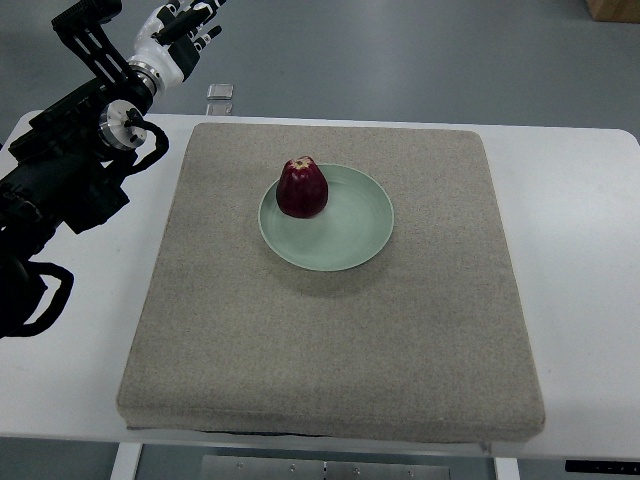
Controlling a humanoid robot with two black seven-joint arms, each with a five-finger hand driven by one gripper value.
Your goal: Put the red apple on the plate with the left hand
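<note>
Red apple [302, 187] on plate [340, 225], left robot hand [182, 30] well apart, empty

Apple [302, 187] on plate [350, 240], plate on mat [330, 350].

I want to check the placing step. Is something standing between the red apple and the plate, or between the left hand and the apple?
Nothing visible does. The red apple already sits on the plate, toward its far-left part. The left hand is raised beyond the table's far-left corner, holding nothing; only bare mat lies between them.
</note>
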